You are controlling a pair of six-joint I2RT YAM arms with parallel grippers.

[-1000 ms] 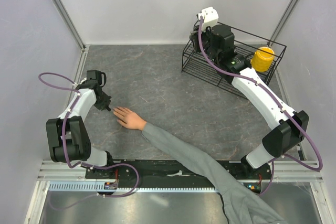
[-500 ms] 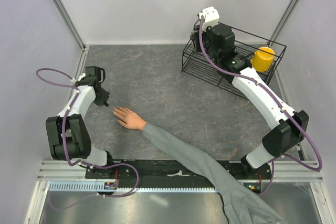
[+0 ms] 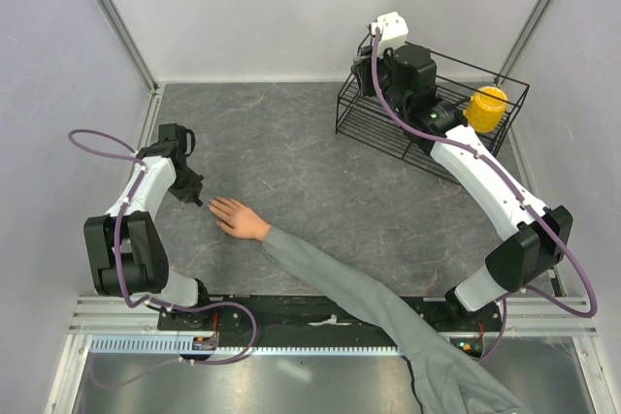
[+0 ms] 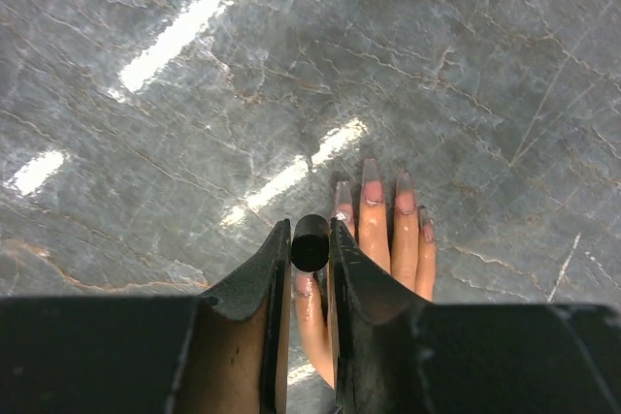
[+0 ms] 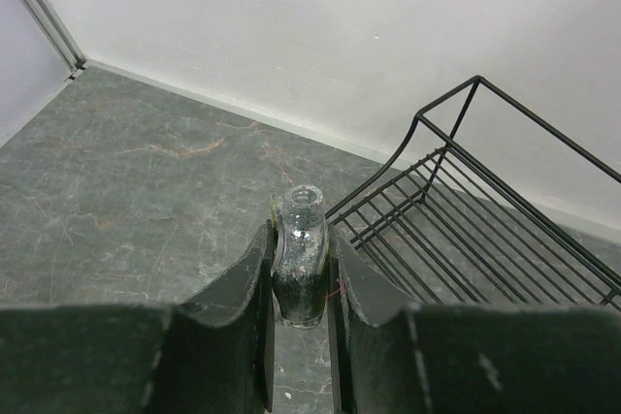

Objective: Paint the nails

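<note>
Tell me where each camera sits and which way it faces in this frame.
Top external: above and behind the arm bases, looking down on the table; it shows both arms, a person's hand and the wire rack.
Left wrist: on the left arm, looking down past the left gripper, shut on a small dark cylinder, onto the nails.
Right wrist: on the right arm, facing the back wall; the right gripper clamps a small glass bottle.
Shared: the hand, top and left wrist; the rack, top and right wrist.
</note>
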